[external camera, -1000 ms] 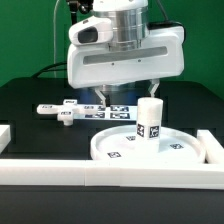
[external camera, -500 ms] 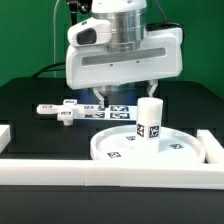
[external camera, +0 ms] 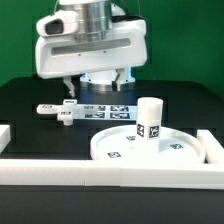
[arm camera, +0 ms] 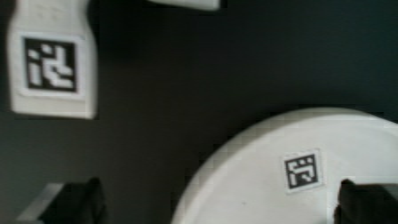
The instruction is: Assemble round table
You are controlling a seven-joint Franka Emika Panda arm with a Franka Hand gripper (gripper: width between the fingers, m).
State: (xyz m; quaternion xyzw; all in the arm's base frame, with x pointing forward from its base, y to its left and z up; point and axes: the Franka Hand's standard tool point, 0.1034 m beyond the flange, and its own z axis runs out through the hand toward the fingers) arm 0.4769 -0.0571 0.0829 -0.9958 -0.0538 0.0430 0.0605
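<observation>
The large round disc (external camera: pixel 150 149) lies on the black table at the exterior view's right, with the short thick cylinder (external camera: pixel 149 119) standing upright on it. The flat cross-shaped piece (external camera: pixel 61 112) lies to the exterior view's left. My gripper (external camera: pixel 97 91) hangs open and empty above the table, in front of the cross-shaped piece and over the disc's left edge. In the wrist view the gripper (arm camera: pixel 217 208) shows two dark fingertips (arm camera: pixel 71 205) wide apart, with the disc's rim (arm camera: pixel 267 165) and one tagged arm of the cross-shaped piece (arm camera: pixel 52 60) below them.
The marker board (external camera: pixel 110 109) lies on the table behind the gripper. White border bars run along the front (external camera: pixel 100 171), the left (external camera: pixel 7 135) and the right (external camera: pixel 211 146). A green wall stands behind.
My gripper has moved to the exterior view's left, away from above the cylinder and toward the cross-shaped piece. The parts have not moved.
</observation>
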